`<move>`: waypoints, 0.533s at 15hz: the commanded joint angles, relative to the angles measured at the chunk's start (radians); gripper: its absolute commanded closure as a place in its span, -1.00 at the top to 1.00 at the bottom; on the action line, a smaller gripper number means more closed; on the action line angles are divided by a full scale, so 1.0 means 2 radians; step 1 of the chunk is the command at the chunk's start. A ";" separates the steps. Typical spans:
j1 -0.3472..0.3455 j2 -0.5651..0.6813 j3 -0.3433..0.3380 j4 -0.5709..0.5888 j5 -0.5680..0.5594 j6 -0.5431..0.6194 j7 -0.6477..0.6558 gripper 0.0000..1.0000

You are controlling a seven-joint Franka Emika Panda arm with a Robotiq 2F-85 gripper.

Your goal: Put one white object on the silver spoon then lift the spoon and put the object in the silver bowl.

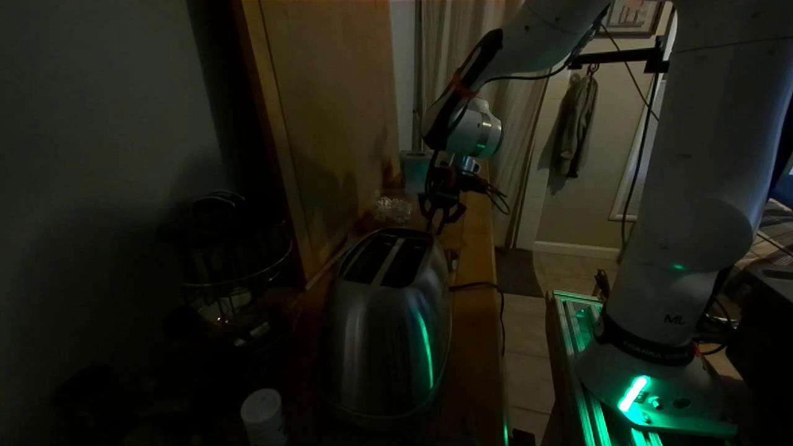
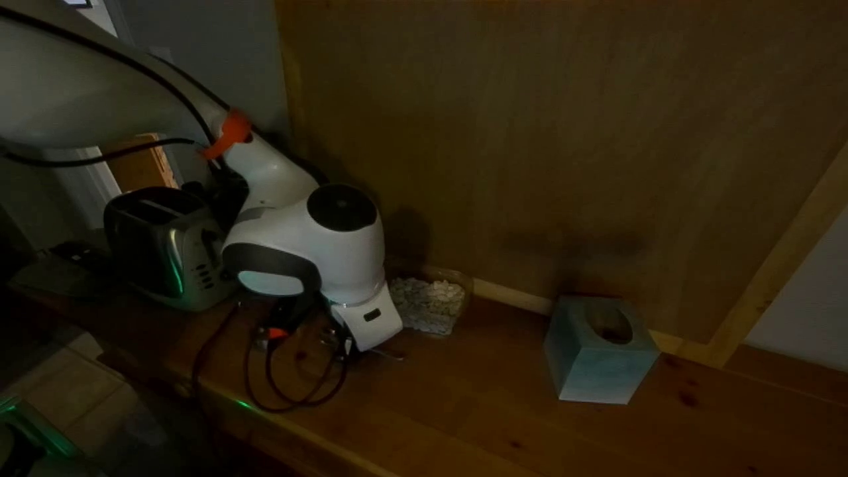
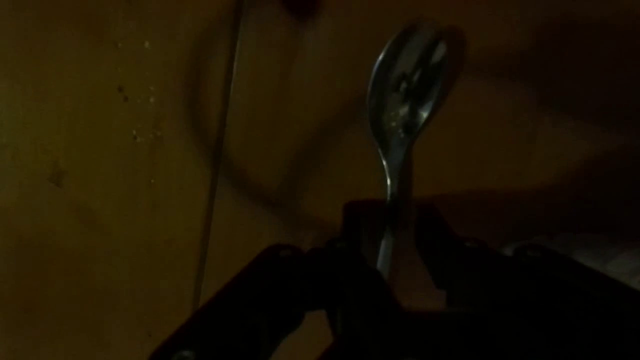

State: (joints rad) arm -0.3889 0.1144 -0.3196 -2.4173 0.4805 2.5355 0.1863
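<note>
Over the worktop point(image 2: 503, 424), between the edge facing the robot base point(image 1: 675, 378) and the edge along the wooden panel point(image 2: 563, 146), the tool point(image 3: 398, 220) stands with its fingers apart. The handle of the silver spoon point(image 3: 396, 145) runs between them; no clamping is evident. The spoon appears to lie on the worktop.

Step in hand, as judged: letting go of the spoon handle. Whether the spoon head carries a load cannot be told, owing to glare and darkness. If loaded, the task still calls for gripping the handle squarely and lifting it level; if not, loading comes first. The silver bowl is not identifiable in any view.

Materials: the spoon is polished metal, with an oval head and slim neck. Near the panel-side edge, a clear-walled container point(image 2: 468, 291) holds small, rounded white objects point(image 2: 430, 298). Farther along that edge stands a matte, boxy tissue box point(image 2: 599, 351). Toward the opposite end stands a shiny, domed metal toaster point(image 1: 387, 328) with two slots.
</note>
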 commanded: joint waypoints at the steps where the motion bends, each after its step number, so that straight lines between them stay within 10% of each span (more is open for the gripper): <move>1: 0.003 0.001 -0.004 0.008 -0.003 -0.002 -0.005 0.32; 8: 0.016 -0.061 -0.009 -0.012 -0.112 0.009 0.032 1.00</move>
State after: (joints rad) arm -0.3770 0.0701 -0.3222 -2.4111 0.3556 2.5463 0.2040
